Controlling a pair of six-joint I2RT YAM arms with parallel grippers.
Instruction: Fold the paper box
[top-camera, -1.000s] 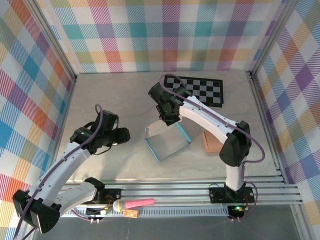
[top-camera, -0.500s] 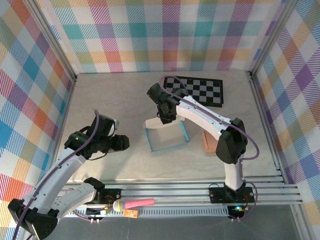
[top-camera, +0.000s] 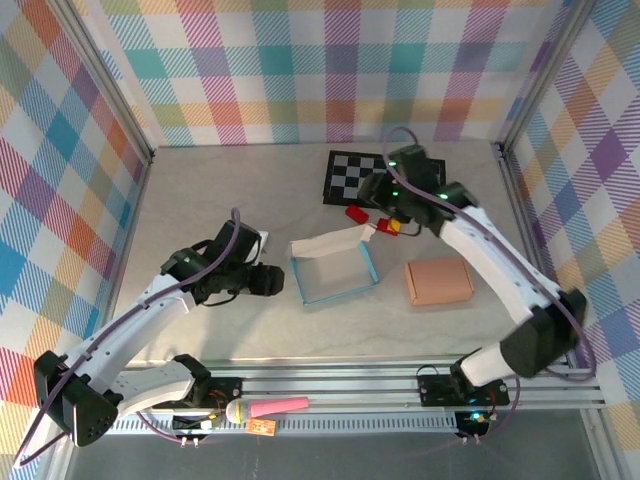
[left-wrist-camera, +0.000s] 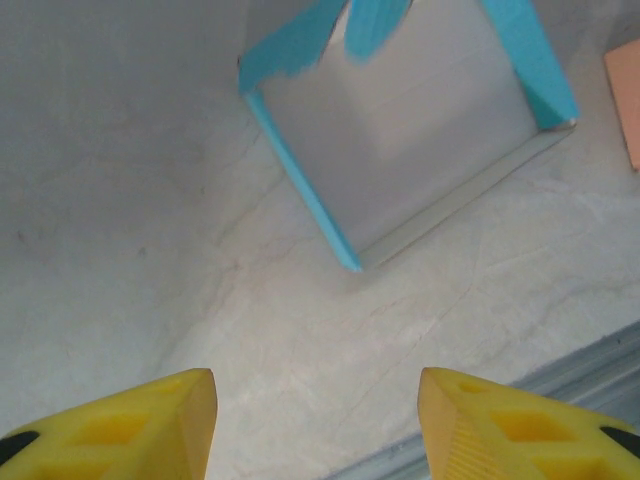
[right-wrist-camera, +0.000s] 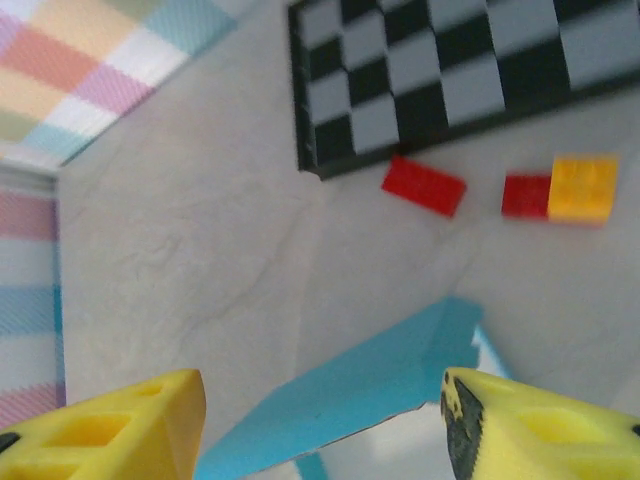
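Pale marbled table (top-camera: 200, 190), blue-edged paper box (top-camera: 335, 272), checkerboard mat (top-camera: 350, 175), red brick (top-camera: 357, 212), red-and-yellow brick (top-camera: 392, 226), tan block (top-camera: 438, 281)

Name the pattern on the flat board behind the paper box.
Black-and-white checks; the board shows best in the right wrist view.

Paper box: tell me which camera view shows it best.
Top external. The paper box appears whole there, with all four walls and the open top visible. The left wrist view shows the box closer, but the frame cuts off its far edge. The right wrist view catches just a blue flap of it.
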